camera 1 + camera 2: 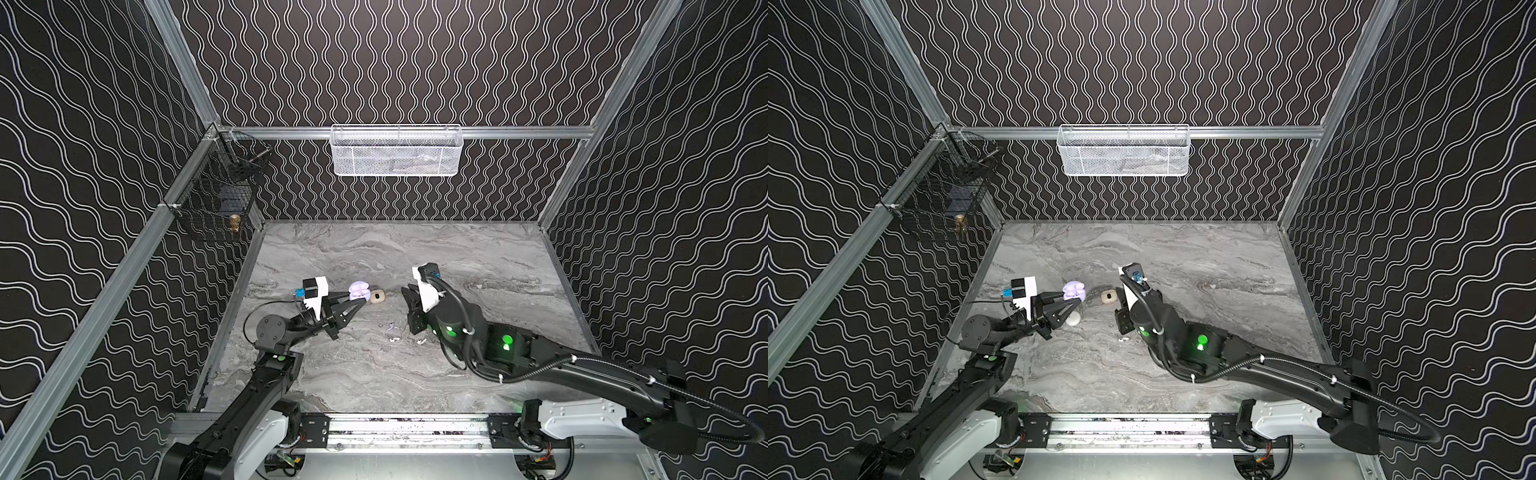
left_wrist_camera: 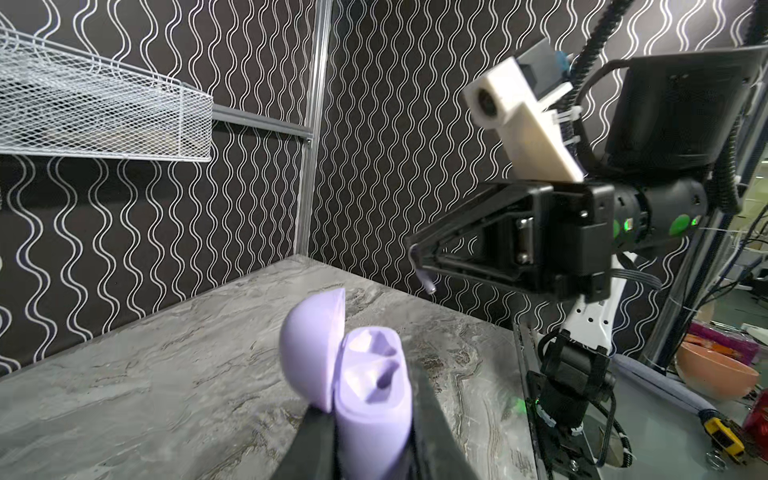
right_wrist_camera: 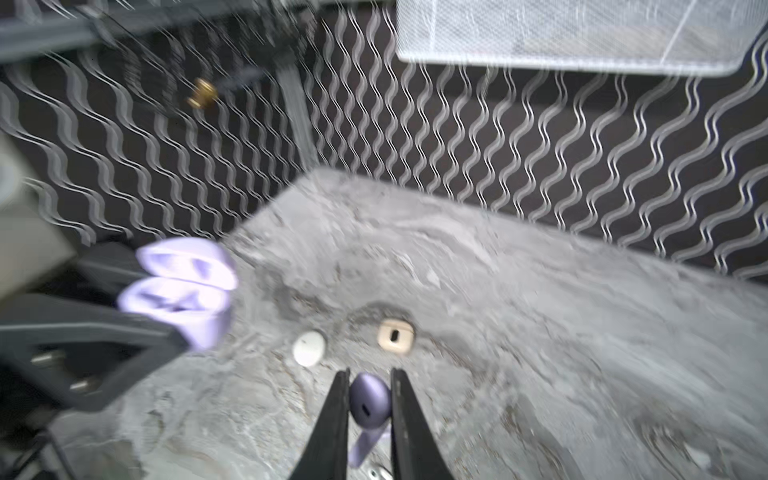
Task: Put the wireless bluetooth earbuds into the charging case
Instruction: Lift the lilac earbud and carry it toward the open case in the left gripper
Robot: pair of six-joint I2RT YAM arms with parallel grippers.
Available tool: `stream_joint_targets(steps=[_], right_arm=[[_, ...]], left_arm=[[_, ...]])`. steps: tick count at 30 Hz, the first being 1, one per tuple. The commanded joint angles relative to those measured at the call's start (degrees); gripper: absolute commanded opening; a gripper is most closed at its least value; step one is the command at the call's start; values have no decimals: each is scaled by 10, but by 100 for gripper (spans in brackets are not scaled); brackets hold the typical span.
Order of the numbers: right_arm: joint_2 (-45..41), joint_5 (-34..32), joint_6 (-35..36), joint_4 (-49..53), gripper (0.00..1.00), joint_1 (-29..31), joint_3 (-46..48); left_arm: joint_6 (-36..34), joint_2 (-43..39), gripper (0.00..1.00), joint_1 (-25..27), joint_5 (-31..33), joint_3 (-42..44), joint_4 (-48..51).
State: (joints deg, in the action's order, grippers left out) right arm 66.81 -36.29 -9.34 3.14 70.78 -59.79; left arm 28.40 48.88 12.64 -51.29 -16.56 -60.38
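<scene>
A lavender earbud (image 3: 369,405) sits pinched in the narrow jaws of the right gripper (image 1: 406,292), just right of centre in a top view. The open lavender charging case (image 1: 359,289), clamped by the left gripper (image 1: 359,298), waits left of centre. A tilted stem could jam at the socket, and a slip could drop it among the loose earbuds (image 1: 394,339) below.

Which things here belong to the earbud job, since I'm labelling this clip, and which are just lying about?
Job: open lavender case, lavender earbud, loose earbuds, white case, beige case.
Lying about: white mesh basket, black wire basket.
</scene>
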Motion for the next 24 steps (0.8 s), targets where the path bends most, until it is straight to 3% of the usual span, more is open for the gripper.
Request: stream_joint_targets(steps=[1,6,17,24], right_arm=[[-15,-24,67,-118,13,27,17],[-4,-55,142,-205,13,79,42],[11,10,187,-299,13,93,59],[20,78,248,-412,13,92,106]], left_arm=[[14,-2,0,0,-12,6,-63],[23,4,0,0,-19,12,-95],[55,29,0,5,-49,29,-204],[88,42,0,6,-66,37,-270]])
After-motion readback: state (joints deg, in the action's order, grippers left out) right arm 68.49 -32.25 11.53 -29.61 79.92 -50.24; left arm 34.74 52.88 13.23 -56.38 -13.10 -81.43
